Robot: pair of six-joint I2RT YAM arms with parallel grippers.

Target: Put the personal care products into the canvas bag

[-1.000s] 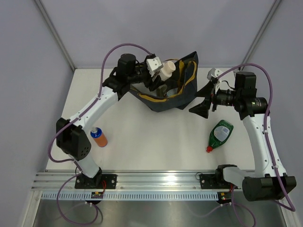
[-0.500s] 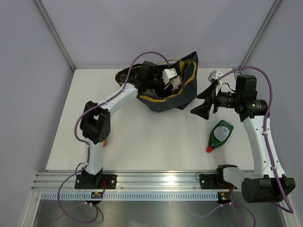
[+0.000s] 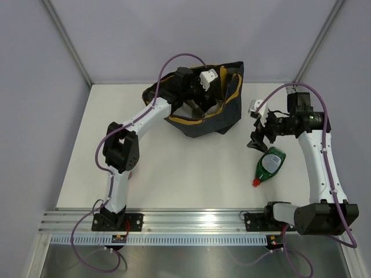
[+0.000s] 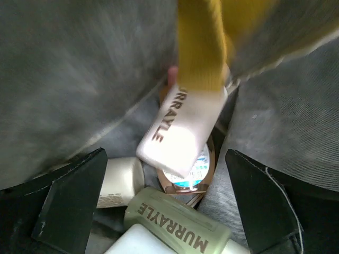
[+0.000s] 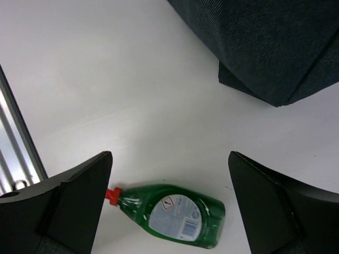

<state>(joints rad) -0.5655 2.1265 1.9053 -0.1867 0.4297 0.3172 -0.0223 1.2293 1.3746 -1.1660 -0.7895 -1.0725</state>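
Green bottle [image 3: 270, 163] outside canvas bag [image 3: 200, 127]

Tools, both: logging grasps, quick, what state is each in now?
Left tool: open, empty, inside the canvas bag.
Right tool: open, empty, above the green bottle.

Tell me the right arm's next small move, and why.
Probably lower the open right tool onto the green plastic bottle with the red cap: it lies on its side on the white table just beneath, outside the dark canvas bag, ungrasped.
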